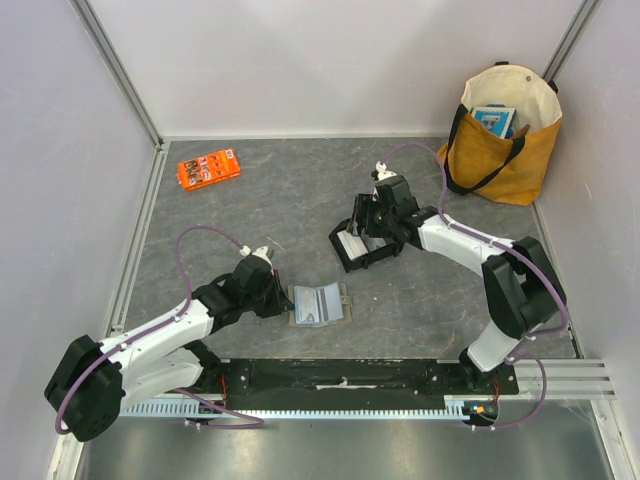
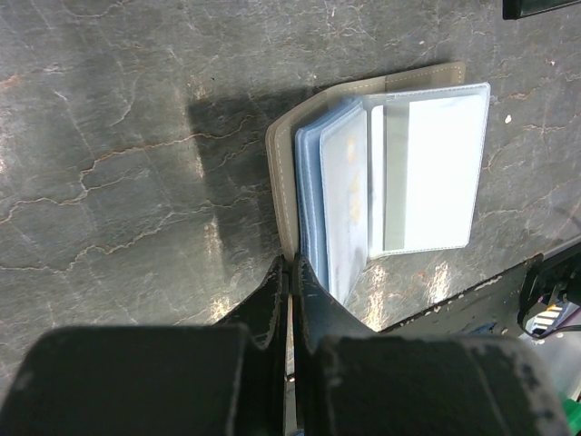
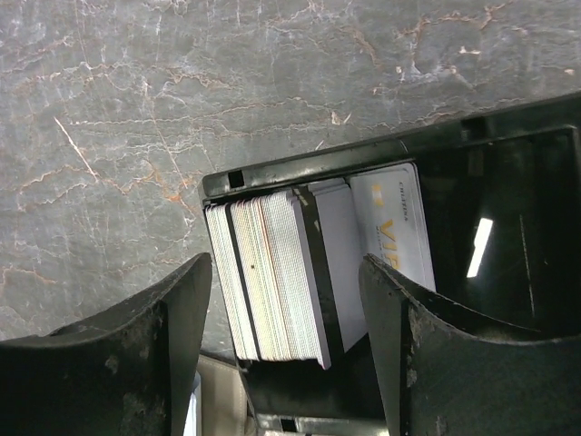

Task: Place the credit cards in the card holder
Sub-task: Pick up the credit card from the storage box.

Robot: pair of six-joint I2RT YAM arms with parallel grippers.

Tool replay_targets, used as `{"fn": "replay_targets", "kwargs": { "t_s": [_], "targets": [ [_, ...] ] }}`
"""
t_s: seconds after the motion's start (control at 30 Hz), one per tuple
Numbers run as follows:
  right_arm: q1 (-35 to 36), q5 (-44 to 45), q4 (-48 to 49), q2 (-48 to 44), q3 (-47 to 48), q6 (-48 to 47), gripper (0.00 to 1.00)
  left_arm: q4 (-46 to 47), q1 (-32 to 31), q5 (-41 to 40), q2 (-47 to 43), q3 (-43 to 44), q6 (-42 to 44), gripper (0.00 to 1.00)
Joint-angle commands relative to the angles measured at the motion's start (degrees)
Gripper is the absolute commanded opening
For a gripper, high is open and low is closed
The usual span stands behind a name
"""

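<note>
The card holder (image 1: 318, 303) lies open on the table, taupe cover down and pale bluish sleeves up. My left gripper (image 1: 281, 300) is shut on its left cover edge. In the left wrist view the fingers (image 2: 272, 291) pinch the taupe edge of the card holder (image 2: 427, 173). The credit cards (image 3: 272, 272) stand as a whitish stack on edge in a black tray (image 3: 272, 177). One white card with gold lettering (image 3: 395, 222) lies flat beside them. My right gripper (image 3: 286, 268) is open just above the stack with a finger on each side. It also shows in the top view (image 1: 366, 233).
The black tray (image 1: 345, 262) sits mid-table, beyond and right of the holder. An orange packet (image 1: 208, 168) lies at the back left. A yellow tote bag (image 1: 503, 130) stands at the back right. Walls enclose the table on three sides.
</note>
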Motion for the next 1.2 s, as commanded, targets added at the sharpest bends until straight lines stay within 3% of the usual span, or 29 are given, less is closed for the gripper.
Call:
{"fn": "replay_targets", "kwargs": {
  "t_s": [0.0, 0.5, 0.97, 1.17],
  "targets": [
    [-0.4, -4.1, 1.2, 3.4, 3.7, -1.9, 0.73, 0.1, -0.2, 0.9, -0.3, 2.5, 1.8, 0.02],
    [-1.5, -10.9, 1.7, 8.1, 4.6, -1.8, 0.74, 0.0, -0.2, 0.9, 0.7, 2.6, 1.7, 0.02],
    [-4.0, -15.8, 2.8, 4.9, 3.0, 0.0, 0.54, 0.2, -0.2, 1.0, 1.3, 2.7, 1.7, 0.02],
    [-4.6, -16.6, 2.9, 4.9, 2.7, -0.1, 0.54, 0.2, -0.2, 1.2, 1.2, 2.6, 1.7, 0.02]
  ]
}}
